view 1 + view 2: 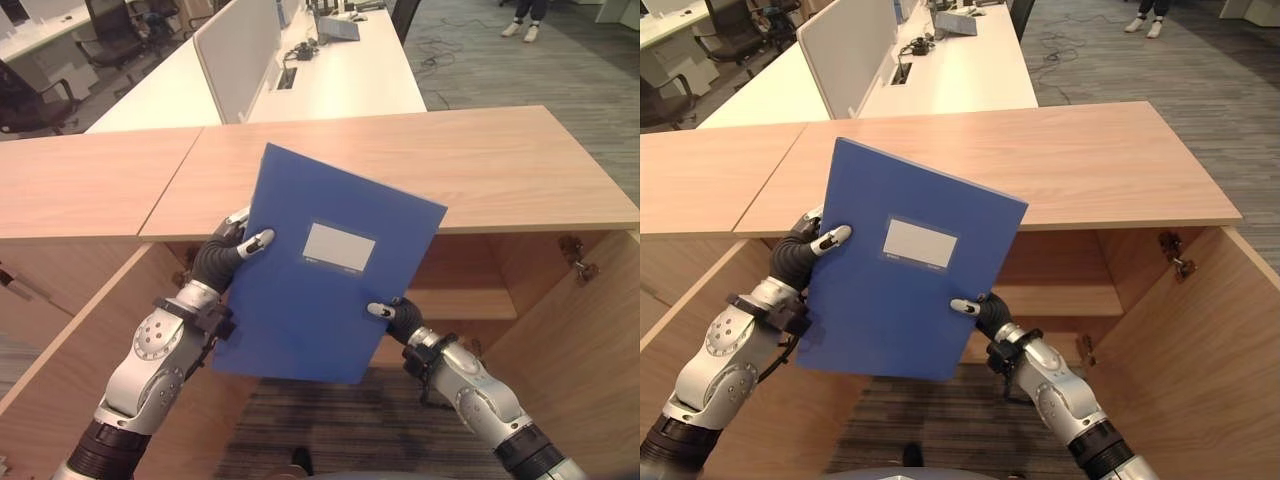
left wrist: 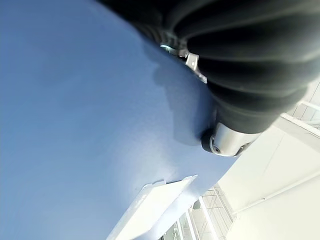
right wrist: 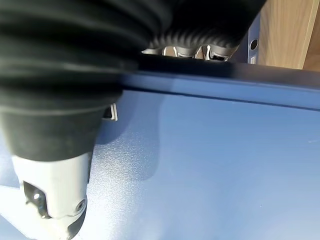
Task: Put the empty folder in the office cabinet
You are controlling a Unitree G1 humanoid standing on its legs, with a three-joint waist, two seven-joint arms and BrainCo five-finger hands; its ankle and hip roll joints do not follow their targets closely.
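Over the open cabinet (image 1: 500, 290), blue folder (image 1: 320, 290) held up in air, tilted, between both hands. Left hand (image 1: 222, 258) clamps its left edge, thumb curled on front face, fingers behind. Right hand (image 1: 398, 316) open around lower right edge, thumb on front. Shelf (image 1: 455, 303) inside, behind and below folder; wooden tabletop (image 1: 480, 165) forms cabinet top, just beyond. Risk, my read: folder top corner catches tabletop edge on way in, or thin edge grips slip w/ tilt, folder drops to floor.

One blue folder (image 1: 325, 270) is seen, gripped by the left robot hand (image 1: 232, 250), with the right hand (image 1: 397, 315) open around its edge. One open wooden cabinet (image 1: 480, 165) is shown, with at least three office chairs (image 1: 108, 30) counted behind the desks.
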